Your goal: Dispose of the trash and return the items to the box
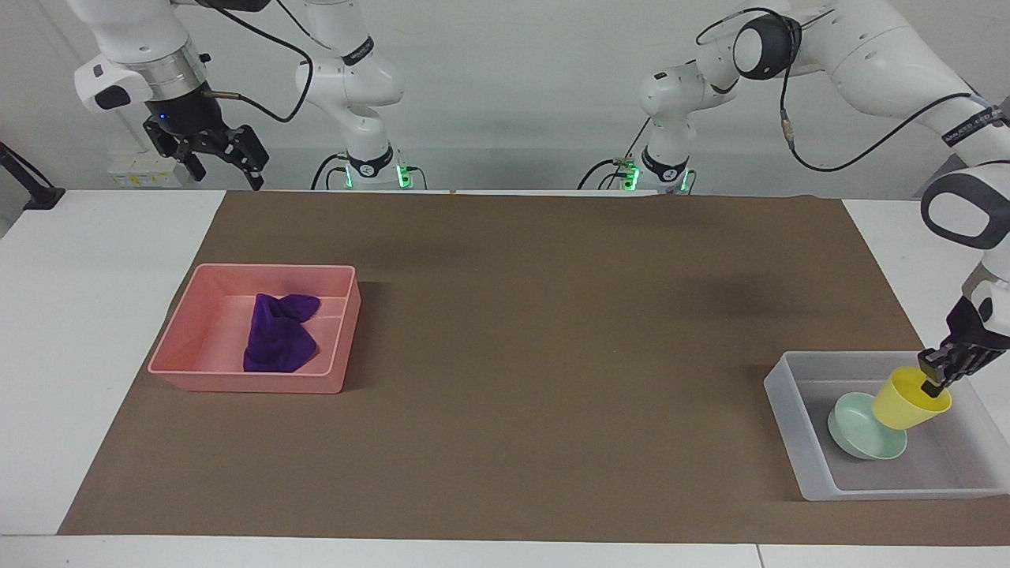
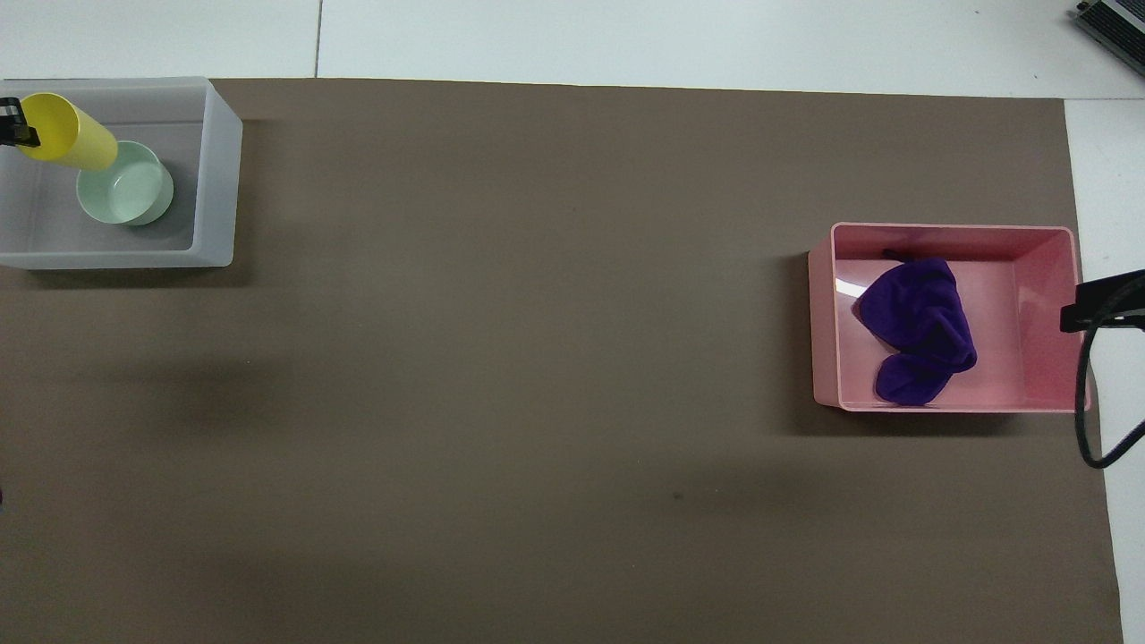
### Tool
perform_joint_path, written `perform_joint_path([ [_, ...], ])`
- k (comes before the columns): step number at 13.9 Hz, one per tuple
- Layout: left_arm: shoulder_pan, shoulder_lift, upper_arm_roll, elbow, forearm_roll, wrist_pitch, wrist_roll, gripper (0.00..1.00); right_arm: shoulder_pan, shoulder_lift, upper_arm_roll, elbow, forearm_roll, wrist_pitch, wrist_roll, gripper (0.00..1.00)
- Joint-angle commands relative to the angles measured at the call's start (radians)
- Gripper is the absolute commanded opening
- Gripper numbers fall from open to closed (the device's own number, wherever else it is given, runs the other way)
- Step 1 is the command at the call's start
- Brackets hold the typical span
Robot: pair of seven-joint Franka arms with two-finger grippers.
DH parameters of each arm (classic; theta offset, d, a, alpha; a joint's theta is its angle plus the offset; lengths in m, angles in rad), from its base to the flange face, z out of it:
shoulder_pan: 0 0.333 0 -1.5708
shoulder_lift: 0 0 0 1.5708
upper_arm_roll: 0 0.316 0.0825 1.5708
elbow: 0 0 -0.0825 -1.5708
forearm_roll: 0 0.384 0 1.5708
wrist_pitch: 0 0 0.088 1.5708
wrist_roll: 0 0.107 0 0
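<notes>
At the table's 3 o'clock in the facing view, the left gripper (image 1: 933,384) grips the small yellow plastic cup (image 1: 910,400) by its rim, tilted over the shallow mint-green round bowl (image 1: 856,432) inside the translucent whitish-grey plastic box (image 1: 789,410), so only release appears left, with the deep-purple cloth rag (image 1: 280,332) already in the pink rectangular tray (image 1: 181,335) and the open-jawed right gripper (image 1: 225,162) waiting above the 10 o'clock corner.

Two trays: one pink tray (image 1: 197,331) at nine o'clock, one translucent box (image 1: 789,418) at four. One purple cloth (image 1: 278,344), one yellow cup (image 1: 907,402), one green bowl (image 1: 856,434).

We see a pink tray (image 1: 193,331) on a brown mat (image 1: 521,331) covering the white table (image 1: 87,300).

Soft cloth rag (image 1: 279,334), glossy pink plastic tray (image 1: 188,331).
</notes>
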State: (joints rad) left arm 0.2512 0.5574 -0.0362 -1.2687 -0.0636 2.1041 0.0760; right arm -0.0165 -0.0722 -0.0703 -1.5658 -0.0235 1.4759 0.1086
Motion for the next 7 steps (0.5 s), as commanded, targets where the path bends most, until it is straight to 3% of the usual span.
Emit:
perform_joint_path([
  [1, 0.017, 0.075, -0.01, 0.055, -0.008, -0.022, 0.03, 0.0, 0.007, 0.019, -0.006, 0.018, 0.008, -0.028, -0.017, 1.0],
  [7, 0.039, 0.098, -0.01, 0.005, -0.012, 0.019, 0.031, 0.0, 0.01, -0.005, 0.012, -0.017, 0.005, -0.016, -0.017, 1.0],
])
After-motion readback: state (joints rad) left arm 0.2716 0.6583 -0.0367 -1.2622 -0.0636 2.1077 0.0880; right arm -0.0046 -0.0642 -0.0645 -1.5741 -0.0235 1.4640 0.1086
